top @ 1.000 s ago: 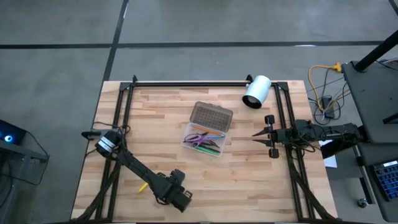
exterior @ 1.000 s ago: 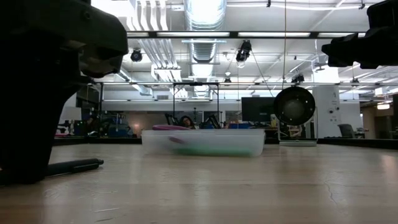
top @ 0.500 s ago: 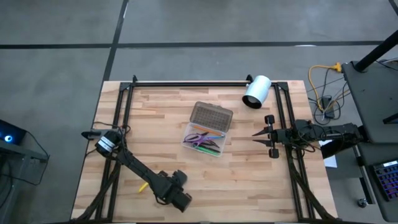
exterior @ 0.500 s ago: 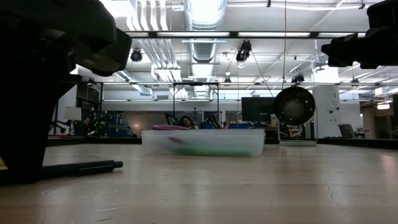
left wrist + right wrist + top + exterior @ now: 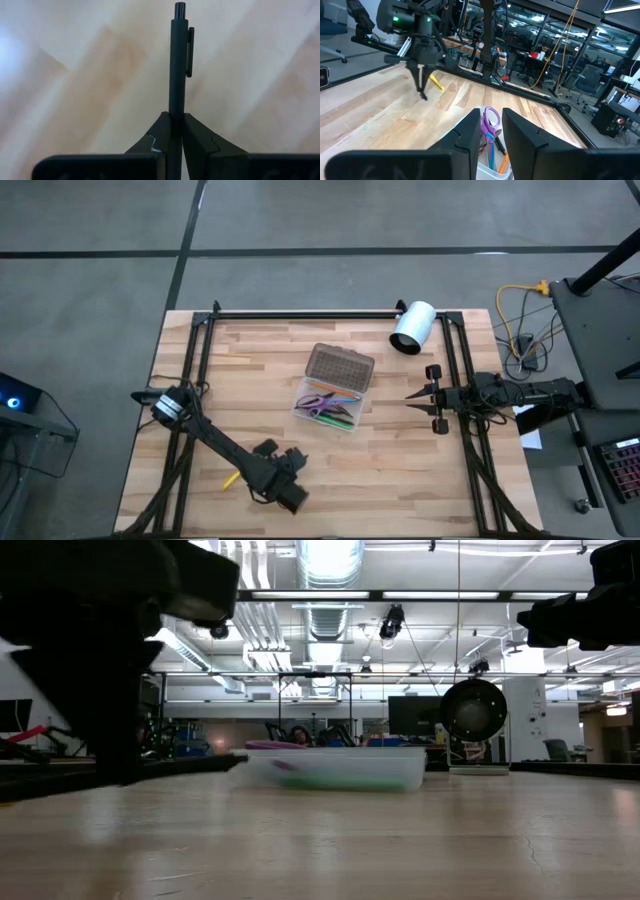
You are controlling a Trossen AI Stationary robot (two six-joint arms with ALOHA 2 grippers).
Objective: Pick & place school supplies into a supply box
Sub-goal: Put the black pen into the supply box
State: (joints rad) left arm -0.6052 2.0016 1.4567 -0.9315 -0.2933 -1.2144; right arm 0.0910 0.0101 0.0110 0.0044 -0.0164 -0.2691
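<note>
My left gripper (image 5: pixel 278 472) is near the table's front edge, shut on a black pen (image 5: pixel 177 60); it also shows in the right wrist view (image 5: pixel 421 90). A yellow pencil (image 5: pixel 230 479) lies flat on the table beside it. The clear supply box (image 5: pixel 328 406) stands mid-table with its grey dotted lid (image 5: pixel 340 365) open toward the far edge. It holds coloured pens and purple-handled scissors (image 5: pixel 490 120). My right gripper (image 5: pixel 408 396) is open and empty, right of the box. My left gripper pinches the black pen's barrel (image 5: pixel 176 116) between its two fingertips, and the clip end (image 5: pixel 189 50) sticks out past them. The fingers point down from above and lie across the pen. In the low view the pen (image 5: pixel 190 766) is about level and clear of the table.
A white cylinder (image 5: pixel 412 327) lies at the far right of the table. Black frame rails (image 5: pixel 300 314) run along the far edge and both sides. Bare wood lies between the left gripper and the box.
My left gripper has risen with the black pen. The pen lay on the table a second ago and is now lifted clear, about level. The gripper has also shifted a little toward the box. The right arm has kept still.
</note>
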